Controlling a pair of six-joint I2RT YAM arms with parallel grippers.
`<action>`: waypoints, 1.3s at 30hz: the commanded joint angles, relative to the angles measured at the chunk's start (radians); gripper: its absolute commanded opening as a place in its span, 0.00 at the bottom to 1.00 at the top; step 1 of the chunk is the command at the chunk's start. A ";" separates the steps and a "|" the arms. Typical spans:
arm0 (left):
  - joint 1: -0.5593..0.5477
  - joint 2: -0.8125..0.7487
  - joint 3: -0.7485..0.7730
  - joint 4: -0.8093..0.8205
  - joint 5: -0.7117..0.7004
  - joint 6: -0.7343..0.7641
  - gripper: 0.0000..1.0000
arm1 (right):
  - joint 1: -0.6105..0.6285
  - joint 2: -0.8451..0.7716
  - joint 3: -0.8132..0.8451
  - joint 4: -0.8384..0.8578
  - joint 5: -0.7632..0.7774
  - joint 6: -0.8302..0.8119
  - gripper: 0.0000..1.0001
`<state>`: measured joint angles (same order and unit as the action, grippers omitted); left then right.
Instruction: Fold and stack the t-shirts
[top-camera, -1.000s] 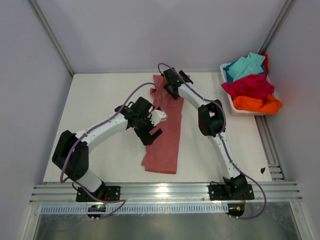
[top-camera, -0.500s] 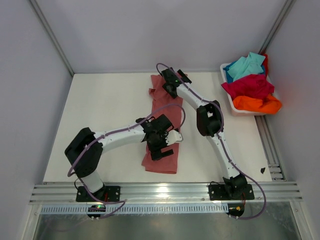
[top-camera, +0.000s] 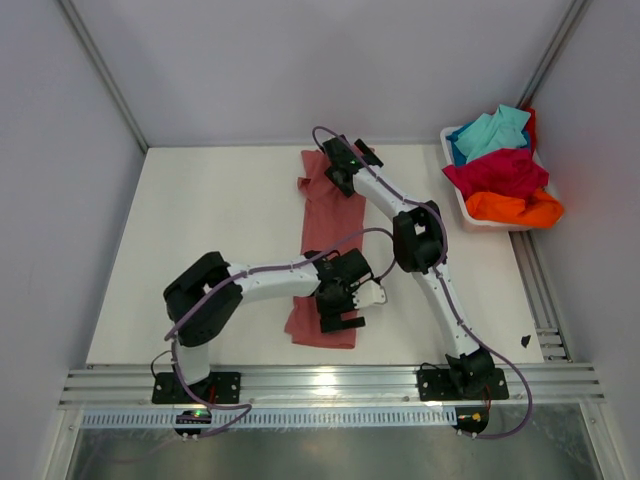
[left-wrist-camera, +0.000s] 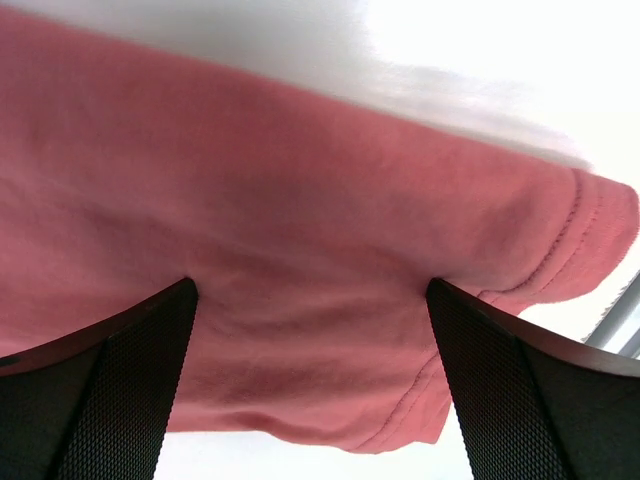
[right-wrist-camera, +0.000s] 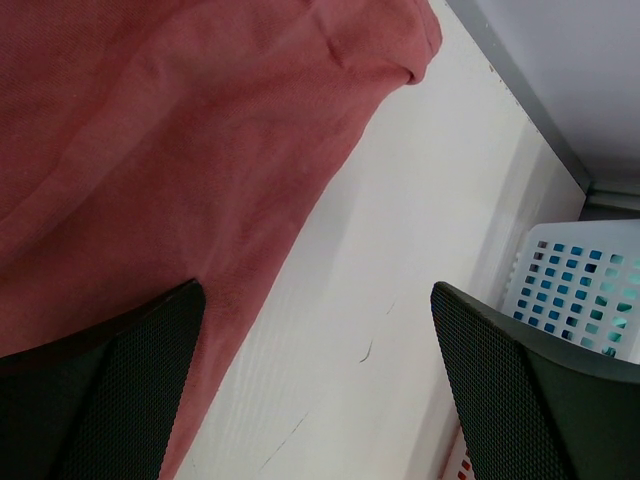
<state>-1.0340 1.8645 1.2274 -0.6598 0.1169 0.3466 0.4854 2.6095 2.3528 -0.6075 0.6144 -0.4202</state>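
Note:
A salmon-pink t-shirt (top-camera: 322, 225) lies as a long narrow strip down the middle of the table. My left gripper (top-camera: 338, 314) hovers open over its near end; the left wrist view shows the pink t-shirt (left-wrist-camera: 300, 220) with its hemmed corner between the spread fingers, nothing pinched. My right gripper (top-camera: 339, 177) is open over the far end. In the right wrist view the pink t-shirt's edge (right-wrist-camera: 150, 150) runs past the left finger, with bare table between the fingers. Turquoise (top-camera: 490, 130), crimson (top-camera: 495, 172) and orange (top-camera: 515, 208) t-shirts are heaped in the tub.
The white plastic tub (top-camera: 456, 197) stands at the back right by the wall, and its perforated side (right-wrist-camera: 570, 290) shows in the right wrist view. A metal rail (top-camera: 320, 382) runs along the table's near edge. Grey walls close in the left, back and right.
My left arm has swung from the middle of the pink shirt down to its near end, staying open. The right gripper shifted slightly at the far end.

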 joint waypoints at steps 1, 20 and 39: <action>-0.060 0.030 0.034 0.020 0.032 -0.012 0.99 | 0.009 0.014 0.019 0.012 -0.004 0.001 0.99; -0.147 0.110 0.083 0.002 0.080 -0.072 0.99 | 0.009 0.011 0.019 0.023 -0.010 -0.012 0.99; -0.117 -0.306 0.198 0.005 -0.275 -0.092 0.99 | 0.012 -0.356 -0.157 0.133 0.114 -0.026 0.99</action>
<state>-1.1553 1.6993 1.3457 -0.7341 -0.0650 0.2523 0.4976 2.3978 2.2063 -0.5461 0.6685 -0.4664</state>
